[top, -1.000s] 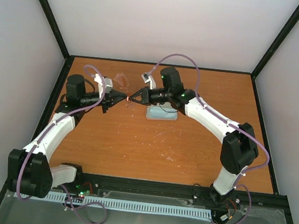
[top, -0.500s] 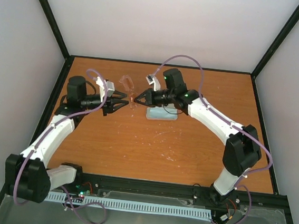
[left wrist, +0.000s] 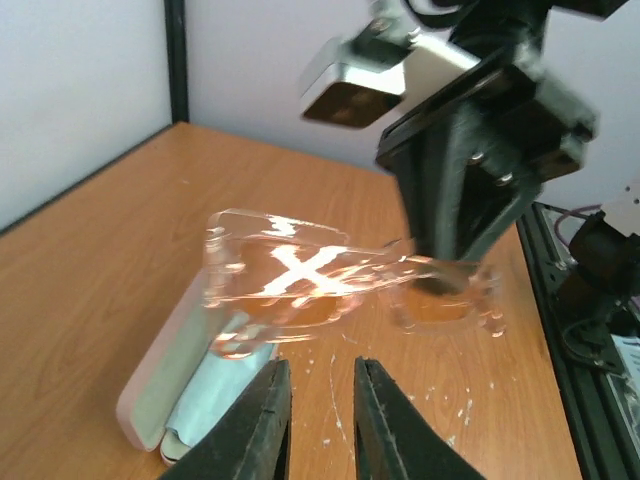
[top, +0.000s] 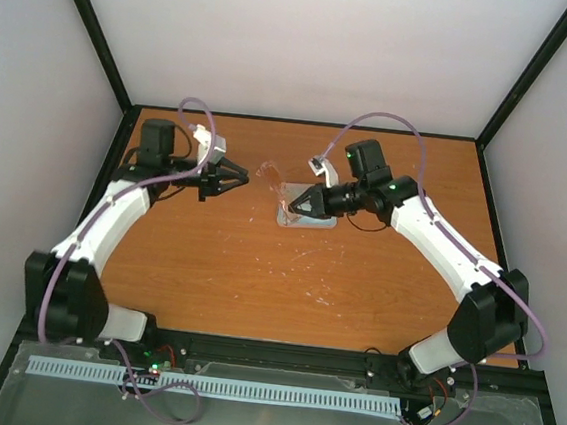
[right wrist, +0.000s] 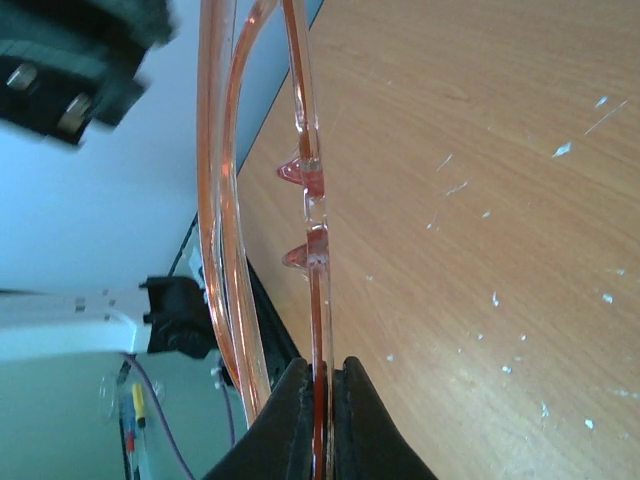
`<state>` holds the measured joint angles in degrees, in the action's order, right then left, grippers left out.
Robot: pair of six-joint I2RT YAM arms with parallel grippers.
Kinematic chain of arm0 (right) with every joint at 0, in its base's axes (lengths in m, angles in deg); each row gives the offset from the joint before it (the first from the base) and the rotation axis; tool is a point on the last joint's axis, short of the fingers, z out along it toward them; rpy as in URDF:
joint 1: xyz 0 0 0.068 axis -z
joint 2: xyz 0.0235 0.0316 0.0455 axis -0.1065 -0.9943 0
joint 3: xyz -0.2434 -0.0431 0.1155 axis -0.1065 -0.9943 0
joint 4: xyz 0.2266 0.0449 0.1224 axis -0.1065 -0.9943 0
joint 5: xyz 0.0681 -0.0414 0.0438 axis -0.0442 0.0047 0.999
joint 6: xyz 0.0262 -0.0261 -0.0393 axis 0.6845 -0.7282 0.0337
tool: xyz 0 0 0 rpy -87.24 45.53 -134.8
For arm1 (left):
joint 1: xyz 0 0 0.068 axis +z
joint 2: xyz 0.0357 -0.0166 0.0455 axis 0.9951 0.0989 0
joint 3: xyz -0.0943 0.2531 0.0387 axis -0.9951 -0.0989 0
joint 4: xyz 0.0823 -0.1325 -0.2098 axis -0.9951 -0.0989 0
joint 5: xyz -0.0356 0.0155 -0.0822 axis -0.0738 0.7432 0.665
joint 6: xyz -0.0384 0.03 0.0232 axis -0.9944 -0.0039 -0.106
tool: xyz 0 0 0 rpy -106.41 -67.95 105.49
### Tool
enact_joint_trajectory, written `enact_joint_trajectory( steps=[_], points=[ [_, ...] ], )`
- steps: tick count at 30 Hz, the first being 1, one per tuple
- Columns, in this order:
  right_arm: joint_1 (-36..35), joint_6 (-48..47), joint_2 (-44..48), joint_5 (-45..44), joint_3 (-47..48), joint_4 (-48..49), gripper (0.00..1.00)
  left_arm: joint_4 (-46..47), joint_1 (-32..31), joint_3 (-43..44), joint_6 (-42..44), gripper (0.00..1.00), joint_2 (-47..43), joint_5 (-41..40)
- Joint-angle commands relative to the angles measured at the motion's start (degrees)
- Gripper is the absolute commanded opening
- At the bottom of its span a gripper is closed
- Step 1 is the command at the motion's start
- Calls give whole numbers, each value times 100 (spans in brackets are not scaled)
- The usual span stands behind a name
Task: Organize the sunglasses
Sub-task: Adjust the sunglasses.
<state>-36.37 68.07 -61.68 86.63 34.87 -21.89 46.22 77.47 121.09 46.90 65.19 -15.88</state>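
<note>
The sunglasses point(left wrist: 330, 285) were off the table point(top: 257, 280), held in the air in its far middle part, between the two grippers. Their clear orange-amber frame showed bright glare on the lenses in the left wrist view. They hung above and just left of the pink case point(left wrist: 145, 395), without touching it.

The case lay open on the wood below the glasses, and a light blue cloth point(left wrist: 215, 395) lay inside it. The glasses were not in it.

The right gripper point(right wrist: 320, 395) reached in from the right and pinched the frame. Its two fingers were pressed together on a thin edge of the glasses, with only the plastic between them. In its own wrist view the frame ran edge-on away from the fingertips, and the two nose pads stuck out to the side. From above, this gripper sat over the left end of the case.

The left gripper point(left wrist: 320, 415) was to the left of the glasses, pointing toward them and clear of them. Its fingers were parted by a narrow gap and gripped nothing. In its wrist view the glasses floated beyond the fingertips, with the open case partly under them.
</note>
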Motion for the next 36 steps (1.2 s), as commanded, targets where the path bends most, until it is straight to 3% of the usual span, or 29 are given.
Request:
enact_joint_trajectory(
  steps=[1, 7, 14, 36],
  points=[
    [-14, -527, 324, 345, -157, -581, 3, -2045, 26, 935, 1478, 20, 900, 727],
    [-15, -774, 426, 472, -285, -914, 3, -3275, 26, 1521, 2645, 23, 1412, 892],
    [-15, -1107, 346, 662, -208, -1214, 3, -4239, 26, 1774, 3315, 25, 1684, 1258],
    [-15, -1324, 250, 979, -229, -1236, 3, -5476, -182, 2345, 4247, 18, 2391, 1398]
  ],
)
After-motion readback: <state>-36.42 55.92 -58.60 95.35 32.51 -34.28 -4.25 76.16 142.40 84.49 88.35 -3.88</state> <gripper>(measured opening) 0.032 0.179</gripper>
